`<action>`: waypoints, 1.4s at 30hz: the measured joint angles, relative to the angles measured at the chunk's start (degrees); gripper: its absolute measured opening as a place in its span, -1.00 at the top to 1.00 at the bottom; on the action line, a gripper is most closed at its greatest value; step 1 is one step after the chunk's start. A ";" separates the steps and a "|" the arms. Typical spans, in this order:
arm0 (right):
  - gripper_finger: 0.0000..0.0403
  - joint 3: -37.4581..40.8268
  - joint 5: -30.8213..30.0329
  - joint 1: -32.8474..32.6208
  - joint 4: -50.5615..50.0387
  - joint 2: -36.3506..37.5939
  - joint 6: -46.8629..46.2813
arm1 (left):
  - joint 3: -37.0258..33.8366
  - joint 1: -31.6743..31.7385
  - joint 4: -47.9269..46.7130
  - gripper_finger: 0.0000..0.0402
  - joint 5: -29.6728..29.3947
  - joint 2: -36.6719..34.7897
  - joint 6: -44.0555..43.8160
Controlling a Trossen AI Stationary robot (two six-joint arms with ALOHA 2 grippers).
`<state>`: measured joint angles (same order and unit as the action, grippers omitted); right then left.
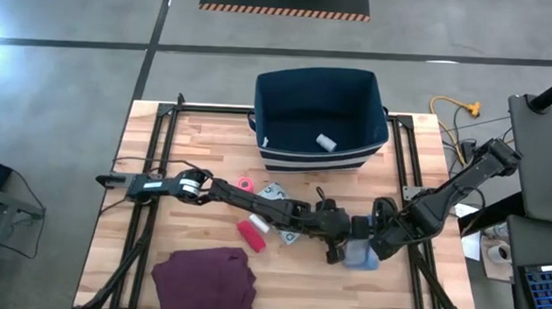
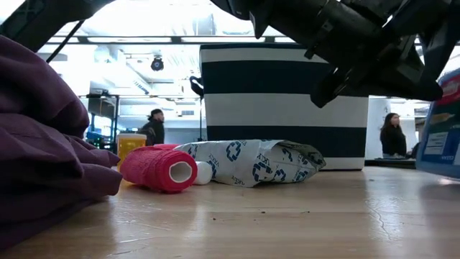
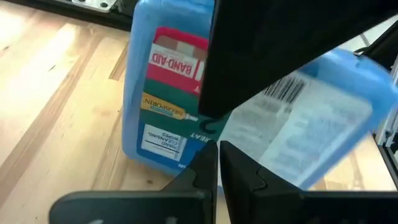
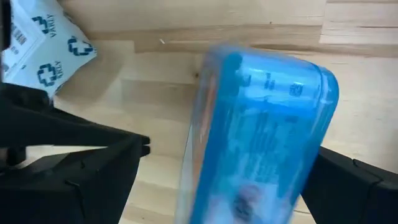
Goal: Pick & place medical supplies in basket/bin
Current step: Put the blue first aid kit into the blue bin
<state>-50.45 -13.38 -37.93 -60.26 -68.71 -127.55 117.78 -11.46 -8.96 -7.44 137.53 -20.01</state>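
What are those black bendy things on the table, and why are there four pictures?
They are two robot arms, each ending in a two-finger claw. Four cameras look at the same moment. One looks down from above, one sits level with the wooden table, and one rides on each arm's wrist.

From above, both arms meet near the table's front right. The right gripper has its two fingers spread on either side of a blue plastic first-aid box. The left gripper is right next to that box, with its fingers pressed together.

Also on the table: a red tape roll, a pink tape roll, a white printed packet and a folded maroon cloth. The big navy bin at the back already has a small white roll inside.
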 joint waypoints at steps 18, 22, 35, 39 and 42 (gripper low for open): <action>0.25 5.35 2.79 0.13 9.85 0.09 -0.02 | -0.50 -0.63 -3.07 1.00 -0.02 -0.02 0.00; 0.25 4.27 1.12 0.07 8.86 -0.01 2.08 | -0.55 -1.13 -5.99 1.00 -0.16 -0.58 -0.02; 0.25 -23.74 -19.92 0.45 -14.25 0.04 17.92 | -4.92 -7.56 -18.02 1.00 -28.34 -18.44 4.66; 0.25 -32.80 -32.99 3.29 -15.89 -0.04 29.77 | -17.46 -7.35 -18.54 1.00 -31.18 -30.47 -1.76; 0.25 -38.25 -40.67 7.23 -14.91 -0.14 40.50 | -30.58 -7.79 -17.95 1.00 -32.64 -41.17 -10.43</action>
<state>-88.70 -54.04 -30.70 -75.17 -68.84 -87.04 87.20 -19.26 -26.91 -40.08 96.36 -30.44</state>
